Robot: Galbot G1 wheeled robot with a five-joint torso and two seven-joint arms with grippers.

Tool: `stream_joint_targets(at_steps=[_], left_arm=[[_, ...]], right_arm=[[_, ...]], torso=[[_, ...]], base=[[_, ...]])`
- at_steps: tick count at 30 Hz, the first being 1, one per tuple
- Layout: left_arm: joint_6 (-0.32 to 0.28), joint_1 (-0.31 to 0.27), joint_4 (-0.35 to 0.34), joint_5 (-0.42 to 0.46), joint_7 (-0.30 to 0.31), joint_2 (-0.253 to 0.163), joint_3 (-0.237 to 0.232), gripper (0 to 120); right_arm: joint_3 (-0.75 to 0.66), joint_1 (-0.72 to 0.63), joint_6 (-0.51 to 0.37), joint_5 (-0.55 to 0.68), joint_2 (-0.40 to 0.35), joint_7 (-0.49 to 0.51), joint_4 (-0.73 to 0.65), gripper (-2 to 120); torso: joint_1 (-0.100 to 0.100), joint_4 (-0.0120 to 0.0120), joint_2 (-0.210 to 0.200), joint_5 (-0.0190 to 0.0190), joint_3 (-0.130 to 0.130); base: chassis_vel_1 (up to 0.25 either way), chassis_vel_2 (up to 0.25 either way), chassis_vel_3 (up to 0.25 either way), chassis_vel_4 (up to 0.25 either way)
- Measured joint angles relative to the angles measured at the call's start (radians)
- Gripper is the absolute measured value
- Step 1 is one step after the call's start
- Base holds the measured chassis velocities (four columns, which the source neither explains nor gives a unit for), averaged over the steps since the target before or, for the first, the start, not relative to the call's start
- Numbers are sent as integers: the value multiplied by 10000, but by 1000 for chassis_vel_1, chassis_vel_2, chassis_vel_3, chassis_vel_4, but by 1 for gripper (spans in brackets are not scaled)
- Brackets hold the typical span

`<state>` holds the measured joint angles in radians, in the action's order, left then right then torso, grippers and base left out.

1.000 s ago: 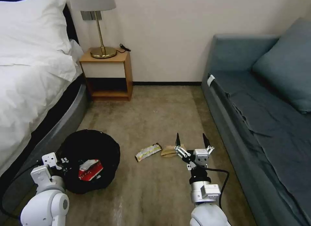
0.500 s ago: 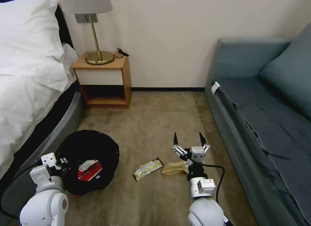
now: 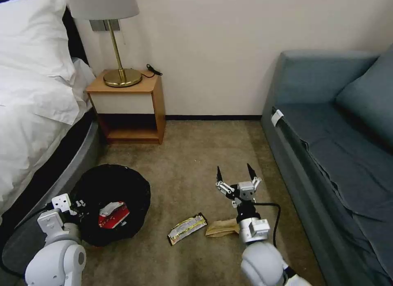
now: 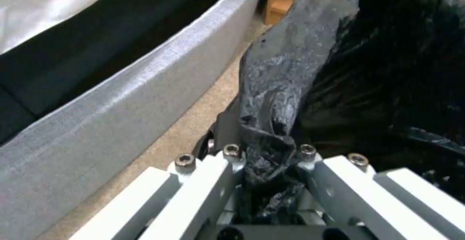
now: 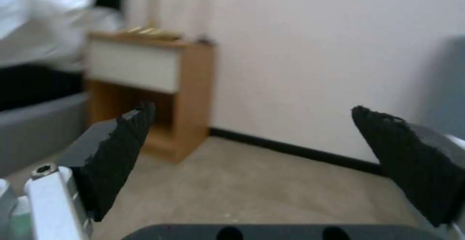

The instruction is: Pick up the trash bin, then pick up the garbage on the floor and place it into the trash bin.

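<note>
The trash bin (image 3: 110, 187), round and lined with a crinkly black bag, sits low at the left beside the bed. A red-white snack wrapper (image 3: 114, 214) lies inside it. My left gripper (image 3: 80, 206) is shut on the bin's bag-covered rim (image 4: 271, 123). On the carpet lie two pieces of garbage: a long yellowish printed wrapper (image 3: 187, 228) and a crumpled tan paper bag (image 3: 221, 228). My right gripper (image 3: 233, 173) is open and empty, held above the carpet beyond the paper bag, pointing toward the wall. Its black fingertips (image 5: 121, 138) stand wide apart.
A bed with white linen (image 3: 32, 114) and a grey base runs along the left. A wooden nightstand (image 3: 127, 107) with a brass lamp (image 3: 118, 73) stands at the wall. A blue-grey sofa (image 3: 335, 155) lines the right. Bare carpet lies between them.
The whole head view has shifted, so the camera moved; the wrappers now sit lower in it. The right gripper stays open and now points past the paper bag. The left keeps its hold.
</note>
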<state>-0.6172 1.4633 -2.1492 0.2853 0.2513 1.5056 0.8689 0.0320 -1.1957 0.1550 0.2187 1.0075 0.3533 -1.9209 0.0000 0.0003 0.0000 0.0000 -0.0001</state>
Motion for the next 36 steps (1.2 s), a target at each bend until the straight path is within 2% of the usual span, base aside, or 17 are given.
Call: stream_joint_targets(at_steps=[3,4,8,9,10,11,12,16,17,19,21,23,27,36], left_arm=[[43,-4,0,15,-14,21,-4,4],[43,-4,0,15,-14,21,-4,4],[140,10,93,16,-35,58,5,4],[140,10,93,16,-35,58,5,4],[172,11,126,13,-42,78,6,4],[197,8,176,5,-56,103,-3,4],[197,8,176,5,-56,103,-3,4],[256,-34,328,-57,-74,149,-63,4],[256,-34,328,-57,-74,149,-63,4],[296,-63,421,-70,-75,150,-58,4],[307,-68,449,-71,-75,151,-55,4],[352,-68,519,-78,-81,151,-52,4],[402,-72,605,-93,-91,149,-53,4],[453,-75,656,-103,-94,130,-62,4]], right_arm=[[868,1618,76,1484,-1348,-1480,847,100],[868,1618,76,1484,-1348,-1480,847,100],[2783,3910,506,2176,-2424,-3259,2400,100],[2783,3910,506,2176,-2424,-3259,2400,100],[3406,4534,637,2253,-2542,-3561,2844,100],[4142,5252,848,2228,-2569,-4067,3494,100],[4142,5252,848,2228,-2569,-4067,3494,100],[6200,6740,1788,2065,-2162,-5954,5712,100],[6200,6740,1788,2065,-2162,-5954,5712,100],[6840,7151,2406,2035,-1881,-7157,6844,99],[6997,7219,2535,2004,-1804,-7432,7153,99],[7418,7388,2969,1894,-1489,-8312,8380,99],[7655,7419,3194,1696,-1110,-8752,9402,96],[7707,7266,3390,1271,-575,-8851,10765,93]], torso=[[0,-3,0,1,1],[0,-3,0,1,1],[1,-3,0,3,1],[1,-3,0,3,1],[0,-2,0,-7,1],[1,0,-1,0,2],[1,0,-1,0,2],[1,-3,-1,8,2],[1,-3,-1,8,2],[1,-2,0,-3,2],[1,-1,-1,-2,2],[1,-4,-1,2,2],[1,-4,-1,2,2],[1,-2,0,1,1]], base=[[0,0,0,0],[0,0,0,0],[0,0,0,0],[0,0,0,0],[0,0,0,0],[0,0,0,0],[0,0,0,0],[0,0,0,0],[0,0,0,0],[0,0,0,0],[0,0,0,0],[0,0,0,0],[0,0,0,0],[0,0,0,0]])
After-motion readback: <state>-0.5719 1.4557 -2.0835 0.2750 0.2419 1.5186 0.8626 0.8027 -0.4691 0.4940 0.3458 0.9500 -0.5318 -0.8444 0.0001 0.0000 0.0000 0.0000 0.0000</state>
